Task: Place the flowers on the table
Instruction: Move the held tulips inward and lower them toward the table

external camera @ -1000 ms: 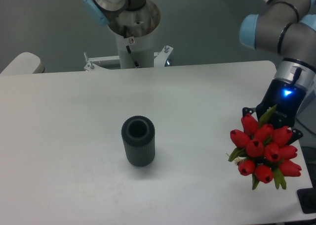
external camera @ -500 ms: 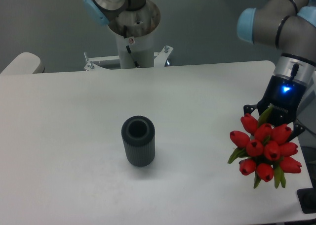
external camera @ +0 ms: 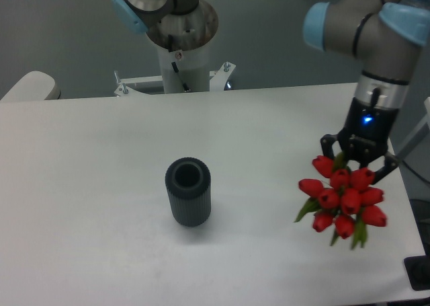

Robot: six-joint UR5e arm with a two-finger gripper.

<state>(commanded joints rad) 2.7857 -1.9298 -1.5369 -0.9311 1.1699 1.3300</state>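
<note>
1. Well left of the claw, a dark ribbed vase stands upright on the white table.
2. Red flowers hang just below the claw, blooms facing the camera.
3. Its fingers are clamped on the flowers.

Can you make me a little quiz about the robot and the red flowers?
1. True or false: the flowers are standing in the vase.
2. Which side of the picture are the flowers on: A) left, B) middle, C) right?
3. Fill in: the vase is dark ____.

Key:
1. False. The tool holds them over the table, apart from the empty vase.
2. C.
3. Grey.
</note>
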